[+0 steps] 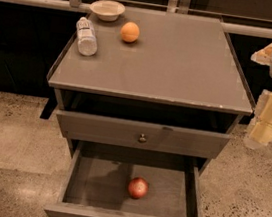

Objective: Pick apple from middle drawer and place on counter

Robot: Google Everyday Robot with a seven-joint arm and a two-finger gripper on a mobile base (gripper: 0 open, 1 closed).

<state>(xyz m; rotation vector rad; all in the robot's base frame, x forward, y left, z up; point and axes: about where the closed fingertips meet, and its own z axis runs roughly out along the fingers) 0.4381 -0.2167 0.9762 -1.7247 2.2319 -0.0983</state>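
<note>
The apple (138,187), small and red with a paler patch, lies on the bare floor of the open middle drawer (90,180), right of centre and towards the front. The drawer is pulled far out, with its knob at the bottom edge of the view. The counter (182,66) is the broad grey-brown top above it. My gripper (268,124), pale yellow below a white arm, hangs at the right edge of the view. It is off the counter's front right corner, well above and to the right of the apple, and holds nothing that I can see.
On the counter's far left are a white bowl (107,10), an orange round fruit (130,32) and a plastic bottle (87,36) lying on its side. A second drawer front with a knob (142,138) sits just above the open drawer. Speckled floor surrounds the cabinet.
</note>
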